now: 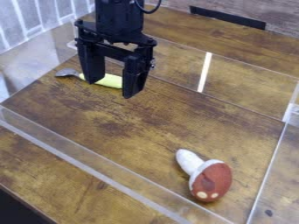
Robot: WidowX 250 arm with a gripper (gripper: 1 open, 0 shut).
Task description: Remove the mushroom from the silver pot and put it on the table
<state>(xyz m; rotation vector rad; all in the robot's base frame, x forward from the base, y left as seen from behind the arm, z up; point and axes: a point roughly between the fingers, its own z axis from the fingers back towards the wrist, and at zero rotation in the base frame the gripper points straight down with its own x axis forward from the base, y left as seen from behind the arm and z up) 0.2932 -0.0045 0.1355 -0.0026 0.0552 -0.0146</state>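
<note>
Nearest to us, well down and to the right of the claw, we find the mushroom [205, 176] lying on its side on the table [105, 131], pale stem pointing up-left and red-brown cap toward us. It rests free on the wood, nothing touching it, which reads to us as the drop-off already made (no silver pot shows anywhere in view, so we can't place it). A clear acrylic strip [93, 171] runs along the planks between us and the claw, likely a fence to keep things from rolling away.

Further back we reach the claw [114, 80] itself, pointing straight down, fingers spread wide and nothing between them: released, and well apart from the mushroom. Just behind its fingers a yellow piece [108, 81] lies on the wood, partly hidden. We judge the task essentially complete.
</note>
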